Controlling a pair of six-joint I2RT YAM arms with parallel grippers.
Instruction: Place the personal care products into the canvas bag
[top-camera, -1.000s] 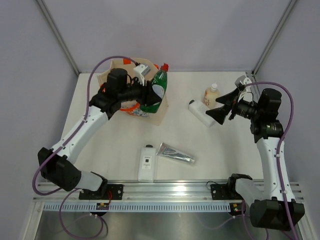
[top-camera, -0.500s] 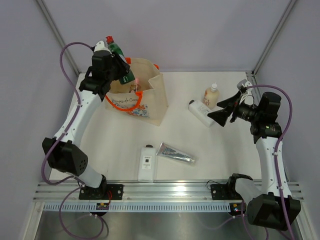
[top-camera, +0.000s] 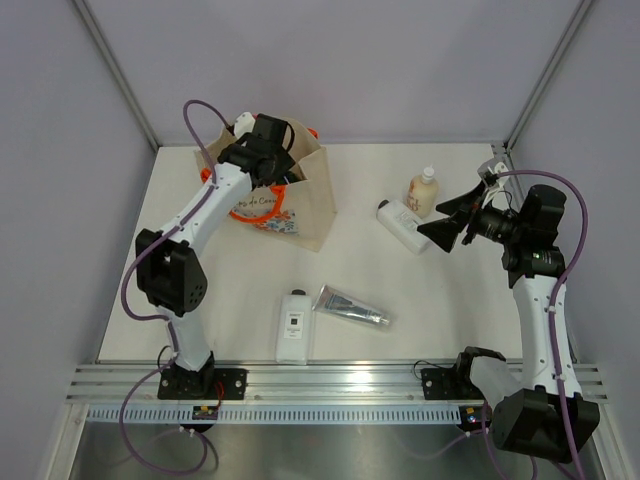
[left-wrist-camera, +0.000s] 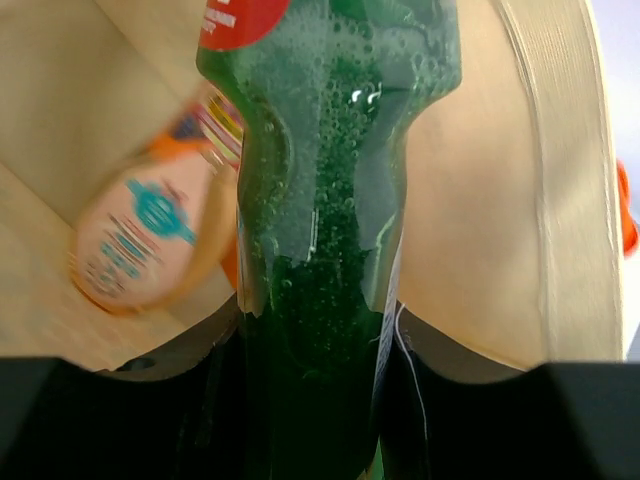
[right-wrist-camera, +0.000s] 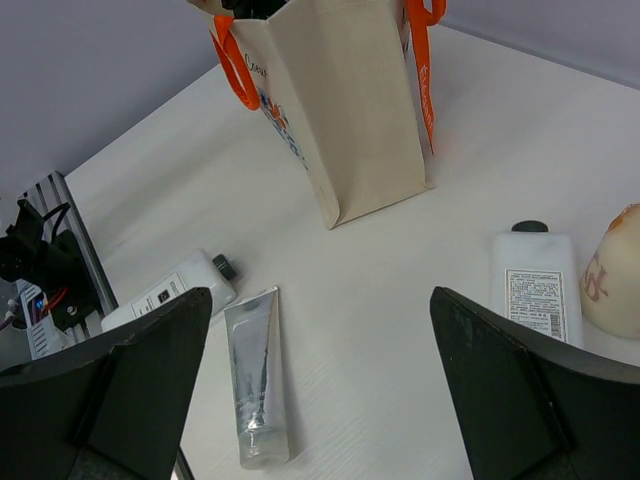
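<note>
The cream canvas bag with orange handles (top-camera: 305, 200) stands upright at the far left of the white table (top-camera: 230, 290), close to the grey back wall (top-camera: 350, 60), its mouth open upward. The left gripper (left-wrist-camera: 310, 395) reaches down into that mouth. Its fingers are closed around a translucent green bottle with a red top (left-wrist-camera: 320, 200), which hangs inside the bag between the canvas walls. Beside it in the bag lies a peach bottle (left-wrist-camera: 140, 240), blurred.

Bare tabletop separates the bag from the other items. Nearward of the bag, a flat white bottle (top-camera: 292, 325) and a silver tube (top-camera: 352, 307) lie just beside each other. Well to its right, a second white bottle (top-camera: 402, 224) lies close to an upright beige bottle (top-camera: 424, 190). The right gripper (top-camera: 435, 222) hovers by that second white bottle, jaws spread wide, holding nothing. Grey panels also stand along the table's left and right sides.
</note>
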